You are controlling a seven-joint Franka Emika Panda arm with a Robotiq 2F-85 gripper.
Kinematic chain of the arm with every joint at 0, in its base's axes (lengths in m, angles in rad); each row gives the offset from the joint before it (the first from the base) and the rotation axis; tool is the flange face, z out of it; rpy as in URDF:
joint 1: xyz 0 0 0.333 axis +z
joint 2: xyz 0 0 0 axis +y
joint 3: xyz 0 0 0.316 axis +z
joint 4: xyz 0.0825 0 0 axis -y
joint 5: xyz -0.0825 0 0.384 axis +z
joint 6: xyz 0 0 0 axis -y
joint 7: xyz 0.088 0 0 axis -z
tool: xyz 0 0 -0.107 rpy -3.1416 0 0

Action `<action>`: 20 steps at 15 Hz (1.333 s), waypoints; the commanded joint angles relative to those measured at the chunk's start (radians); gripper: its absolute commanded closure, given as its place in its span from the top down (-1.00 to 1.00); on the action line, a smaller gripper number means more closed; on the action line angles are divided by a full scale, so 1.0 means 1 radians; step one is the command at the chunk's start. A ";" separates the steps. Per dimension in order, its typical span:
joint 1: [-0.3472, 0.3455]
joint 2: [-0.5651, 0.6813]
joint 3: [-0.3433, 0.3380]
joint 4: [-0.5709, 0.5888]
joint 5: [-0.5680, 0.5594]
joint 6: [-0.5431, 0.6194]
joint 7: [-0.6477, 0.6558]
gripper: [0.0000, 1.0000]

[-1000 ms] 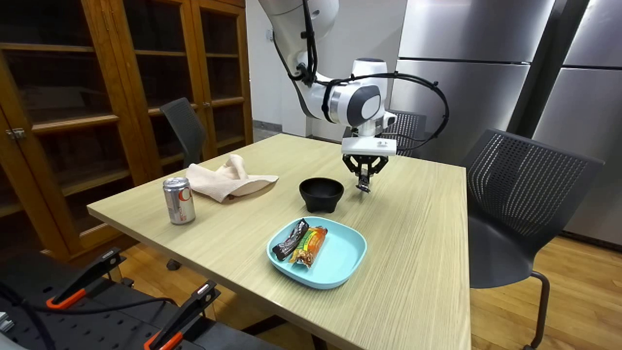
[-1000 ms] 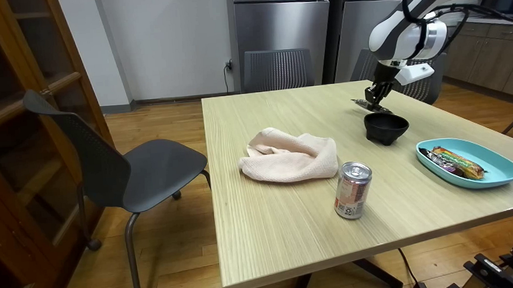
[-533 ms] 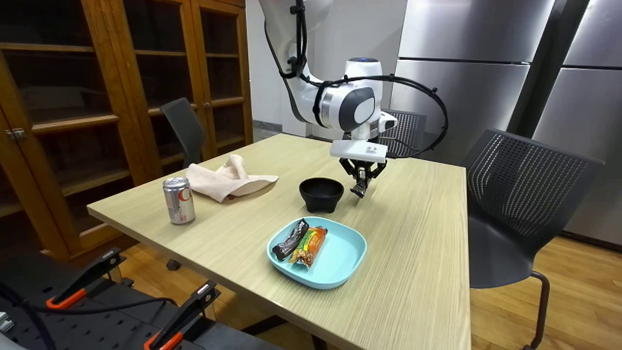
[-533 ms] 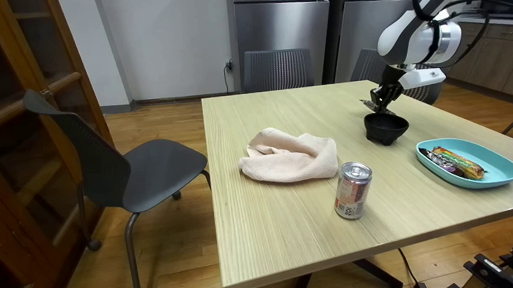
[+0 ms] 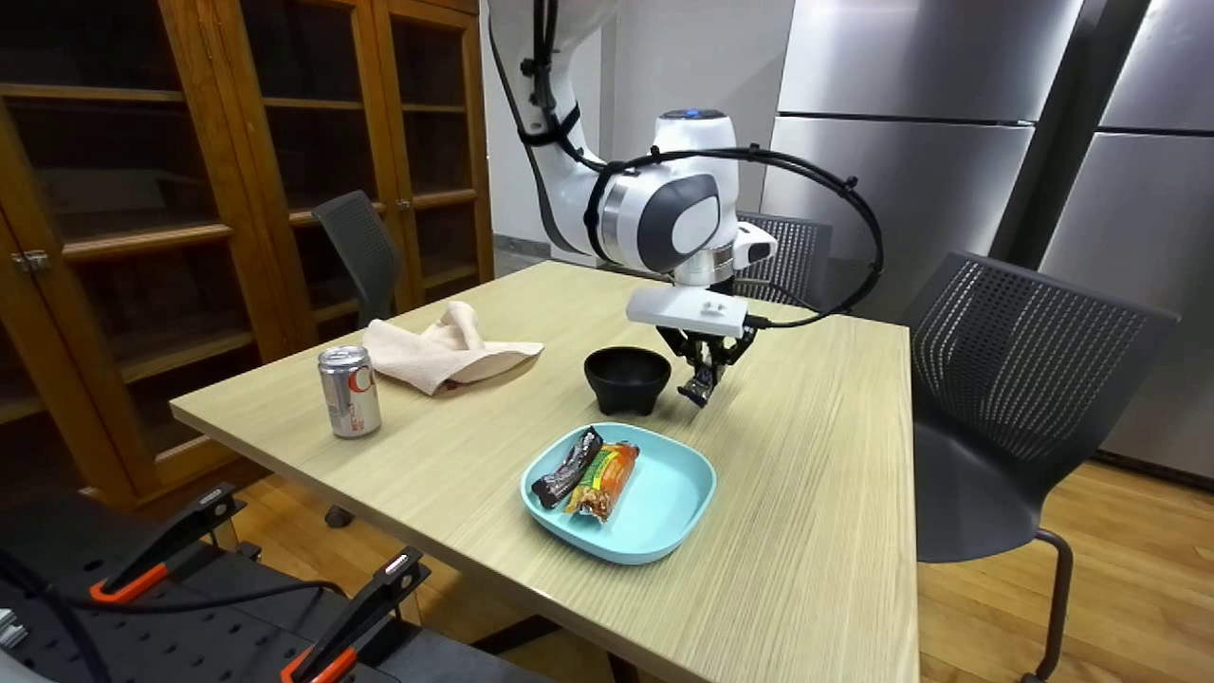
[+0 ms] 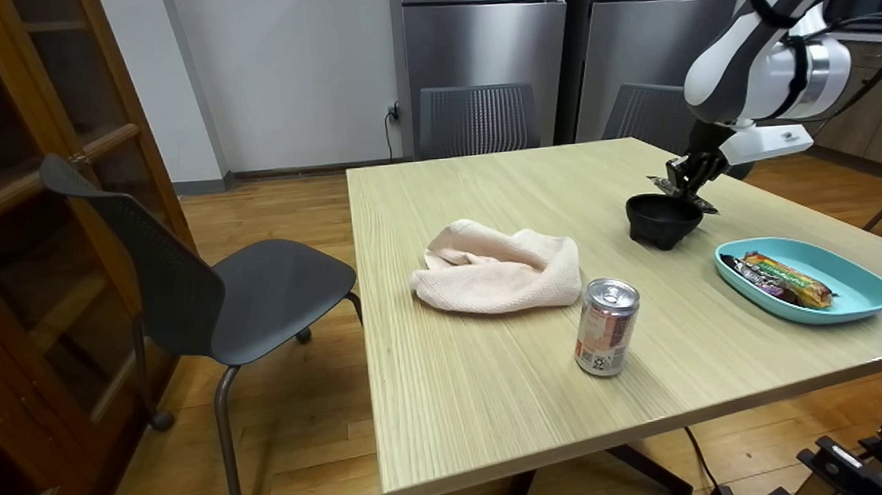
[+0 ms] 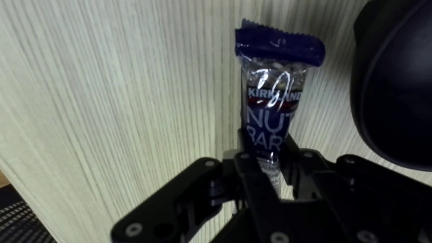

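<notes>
My gripper [image 7: 265,143] is shut on a nut bar [image 7: 275,91] in a clear and dark blue wrapper, its fingers pressing the bar's two sides near the middle. In an exterior view the gripper [image 5: 704,365] points down, and the bar [image 5: 700,389] hangs low over the table. A black bowl [image 5: 628,379] stands right beside the gripper; in the wrist view the bowl [image 7: 398,94] fills the right edge. Closer to the camera, a light blue plate [image 5: 669,517] carries a dark-wrapped bar [image 5: 567,468] and an orange-green wrapped bar [image 5: 605,479].
A silver can [image 5: 349,391] and a crumpled pale pink cloth [image 5: 446,351] are on the wooden table [image 5: 806,531]. Chairs stand around it, among them a dark mesh chair [image 5: 1024,379] at one side. Clamps [image 5: 356,617] are fixed to a dark stand by the near edge.
The arm has come alongside the bowl toward the plate, carrying the nut bar and turning slightly. Bowl, plate, can and cloth have stayed put.
</notes>
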 commanded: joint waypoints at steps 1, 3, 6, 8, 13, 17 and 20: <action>-0.012 -0.115 -0.012 -0.144 -0.040 0.028 0.001 -0.89; -0.012 -0.146 -0.023 -0.182 -0.059 0.008 -0.008 -0.89; -0.016 -0.195 -0.030 -0.252 -0.082 -0.002 -0.023 -0.89; -0.021 -0.231 -0.029 -0.315 -0.089 0.019 -0.029 -0.89; -0.077 -0.326 0.012 -0.508 -0.074 0.134 -0.063 -0.89; -0.150 -0.378 0.054 -0.644 -0.080 0.231 -0.065 -0.89; -0.242 -0.403 0.113 -0.717 -0.098 0.271 -0.072 -0.89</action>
